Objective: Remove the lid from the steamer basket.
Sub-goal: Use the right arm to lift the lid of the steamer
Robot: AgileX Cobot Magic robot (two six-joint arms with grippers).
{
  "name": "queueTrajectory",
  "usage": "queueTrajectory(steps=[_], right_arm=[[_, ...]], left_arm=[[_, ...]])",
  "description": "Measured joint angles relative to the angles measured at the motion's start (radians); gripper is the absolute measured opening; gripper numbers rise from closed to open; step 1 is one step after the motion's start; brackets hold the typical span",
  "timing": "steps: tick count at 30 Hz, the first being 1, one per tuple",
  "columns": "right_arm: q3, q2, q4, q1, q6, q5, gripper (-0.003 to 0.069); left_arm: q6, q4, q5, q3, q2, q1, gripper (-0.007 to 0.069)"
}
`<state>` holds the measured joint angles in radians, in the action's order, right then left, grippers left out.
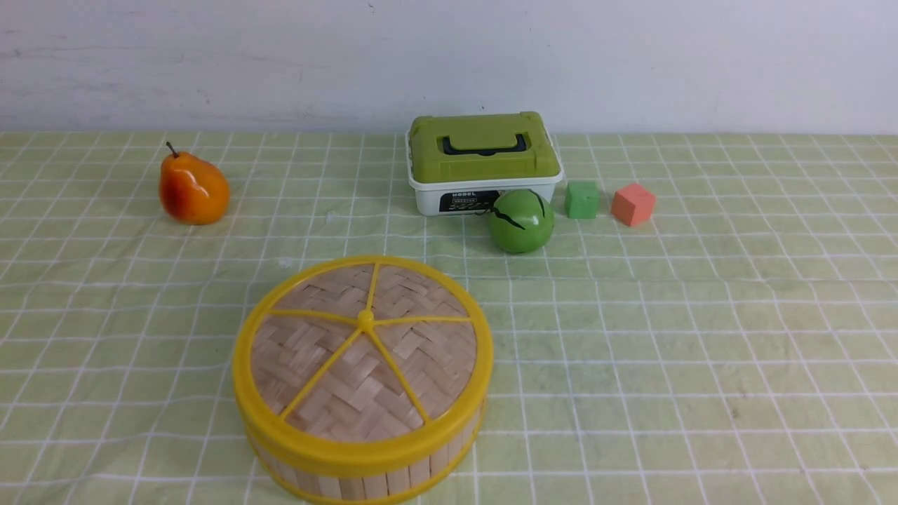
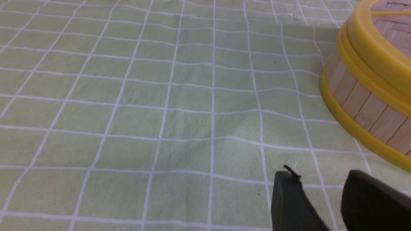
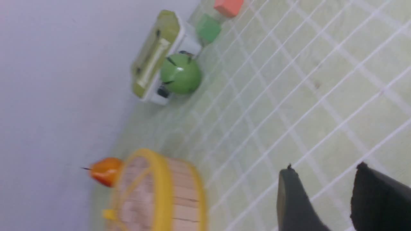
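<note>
The lid (image 1: 365,351) is seated flat on the steamer basket (image 1: 365,480), at the near edge of the bench (image 1: 701,365) and left of centre. My left end effector (image 2: 324,200) is released, with bare cloth showing between its dark fingers (image 2: 289,205). It sits near the basket wall (image 2: 362,102) but does not touch it. My right end effector (image 3: 334,199) is also released and empty, well apart from the basket (image 3: 179,192), which appears blurred in that view.

The lid is a disc of herringbone-woven light strips with a thick, smooth yellow rim. Five yellow spokes meet at a small centre knob (image 1: 365,320). The basket wall is made of upright light slats between yellow rims.

The lid is round and has no long axis. Its knob points upward, and one spoke points toward the far wall.

The bench carries a pale green cloth with a white grid.
</note>
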<state>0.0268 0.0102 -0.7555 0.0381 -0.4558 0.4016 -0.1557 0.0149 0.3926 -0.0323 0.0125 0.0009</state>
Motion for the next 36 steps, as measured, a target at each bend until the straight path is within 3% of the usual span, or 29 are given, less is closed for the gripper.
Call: queueTrajectory(steps=[3,9,14,15,20,27,30,36], right_arm=[[0.0,0.0,-0.058,0.0,-0.012,-0.005,0.024],[0.0,0.0,0.002,0.0,0.047,-0.008,0.024],[-0.032,0.0,0.026,0.0,0.258,0.01,0.0227],[-0.099,-0.012,0.044,0.0,0.372,0.033,0.0192],[-0.432,-0.254,0.194,0.0,0.628,0.213,0.0008],[-0.945,-0.724,0.314,-0.009,0.855,0.654,-0.0021],[-1.123,-0.92,0.327,-0.077,0.885,0.777,-0.0015],[-1.416,-1.222,0.472,-0.357,0.856,0.845,-0.0003]], left_arm=[[0.0,0.0,0.0,0.0,0.0,0.0,0.0239],[0.0,0.0,0.0,0.0,0.0,0.0,0.0239],[0.0,0.0,0.0,0.0,0.0,0.0,0.0239],[0.0,0.0,0.0,0.0,0.0,0.0,0.0239],[0.0,0.0,0.0,0.0,0.0,0.0,0.0239],[0.0,0.0,0.0,0.0,0.0,0.0,0.0239],[0.0,0.0,0.0,0.0,0.0,0.0,0.0239],[0.0,0.0,0.0,0.0,0.0,0.0,0.0239]])
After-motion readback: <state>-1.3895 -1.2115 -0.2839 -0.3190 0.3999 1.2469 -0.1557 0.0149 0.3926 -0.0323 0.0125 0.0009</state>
